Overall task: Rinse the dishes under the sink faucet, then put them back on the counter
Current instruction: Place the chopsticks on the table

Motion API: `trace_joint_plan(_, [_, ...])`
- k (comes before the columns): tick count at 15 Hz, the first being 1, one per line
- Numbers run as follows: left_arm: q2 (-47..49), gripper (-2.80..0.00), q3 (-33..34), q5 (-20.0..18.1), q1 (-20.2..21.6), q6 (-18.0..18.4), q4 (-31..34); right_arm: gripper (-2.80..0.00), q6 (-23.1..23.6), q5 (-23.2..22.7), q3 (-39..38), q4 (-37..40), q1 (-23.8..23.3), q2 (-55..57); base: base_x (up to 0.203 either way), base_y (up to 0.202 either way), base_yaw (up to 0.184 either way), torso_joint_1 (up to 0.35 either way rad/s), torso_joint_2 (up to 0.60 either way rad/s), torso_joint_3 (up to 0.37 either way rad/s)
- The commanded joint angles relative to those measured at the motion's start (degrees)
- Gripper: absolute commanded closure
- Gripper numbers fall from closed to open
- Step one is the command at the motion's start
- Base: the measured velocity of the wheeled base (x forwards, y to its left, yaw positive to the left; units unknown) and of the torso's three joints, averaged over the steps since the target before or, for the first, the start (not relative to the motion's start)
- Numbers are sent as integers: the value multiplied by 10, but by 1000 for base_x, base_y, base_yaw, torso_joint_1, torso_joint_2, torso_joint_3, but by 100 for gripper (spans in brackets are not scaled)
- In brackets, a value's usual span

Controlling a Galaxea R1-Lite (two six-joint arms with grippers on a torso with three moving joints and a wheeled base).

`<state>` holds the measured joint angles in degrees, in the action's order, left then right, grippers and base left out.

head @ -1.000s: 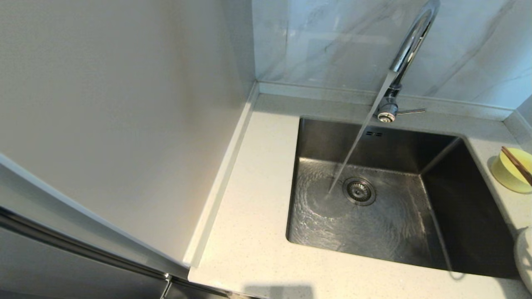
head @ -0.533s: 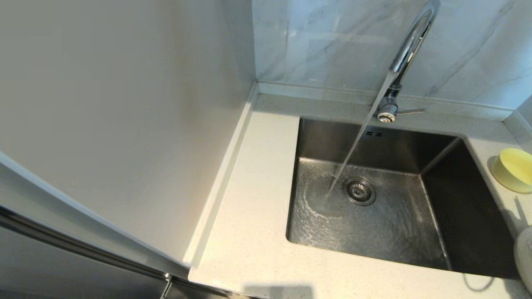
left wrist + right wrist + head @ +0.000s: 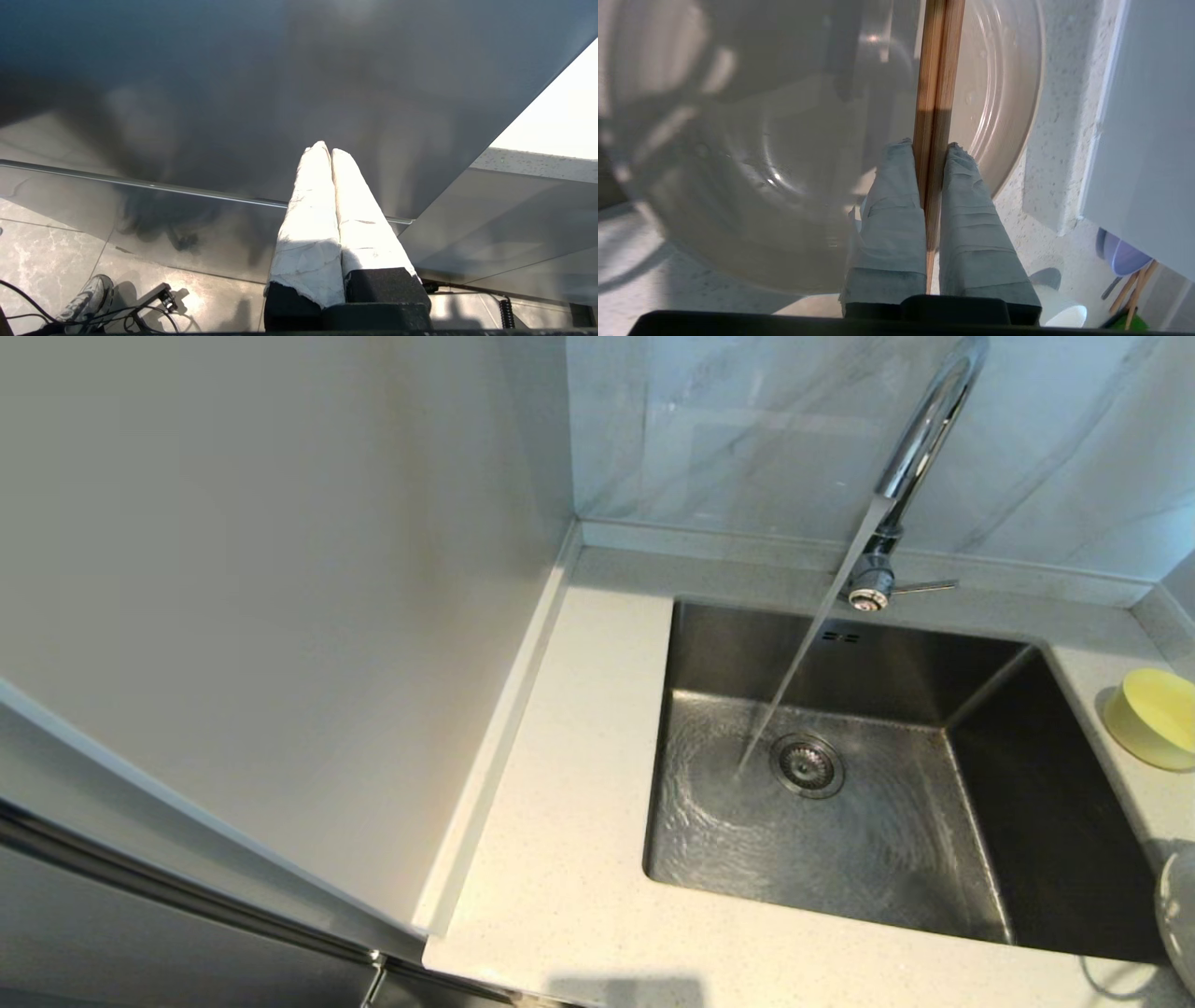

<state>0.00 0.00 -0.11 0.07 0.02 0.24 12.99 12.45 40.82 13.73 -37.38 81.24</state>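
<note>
Water runs from the chrome faucet (image 3: 920,439) into the steel sink (image 3: 887,803), landing just left of the drain (image 3: 807,765). The pale-yellow bowl (image 3: 1156,717) sits on the counter (image 3: 569,803) right of the sink. A sliver of the cream plate (image 3: 1178,915) shows at the right edge. In the right wrist view my right gripper (image 3: 932,150) is shut on the wooden chopsticks (image 3: 937,84), held above the plate (image 3: 738,140); neither shows in the head view. My left gripper (image 3: 327,149) is shut and empty, parked low beside a dark cabinet front.
A plain white panel (image 3: 261,597) rises left of the counter, and grey-veined marble tiles (image 3: 747,420) stand behind the sink. The faucet's thin lever (image 3: 924,586) points right. The right wrist view shows a pale cabinet (image 3: 1148,116) beside the counter.
The chopsticks that I held over the yellow bowl a second ago have left the head view. The thin shadow near the plate has slid down toward the front edge.
</note>
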Motion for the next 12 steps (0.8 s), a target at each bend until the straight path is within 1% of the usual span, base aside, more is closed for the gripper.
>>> trace_joint_plan(1, [0, 0, 0, 0, 0, 0, 0, 0, 8, -2, -7, 0, -21, 9, 0, 0, 0, 0, 0, 0])
trace_joint_plan(4, [0, 0, 0, 0, 0, 0, 0, 0, 23, -28, -22, -1, -45, 8, 0, 0, 0, 0, 0, 0])
trace_joint_plan(6, [0, 0, 0, 0, 0, 0, 0, 0, 25, -29, -27, 0, -45, 7, 0, 0, 0, 0, 0, 0])
trace_joint_plan(7, [0, 0, 0, 0, 0, 1, 0, 0, 37, -29, -30, -1, -45, 4, 0, 0, 0, 0, 0, 0])
trace_joint_plan(8, [0, 0, 0, 0, 0, 0, 0, -280, 41, -29, -30, -1, -45, 2, 0, 0, 0, 0, 0, 0])
trace_joint_plan(12, [0, 0, 0, 0, 0, 0, 0, -280, 42, -31, -30, -1, -45, -4, 0, 0, 0, 0, 0, 0])
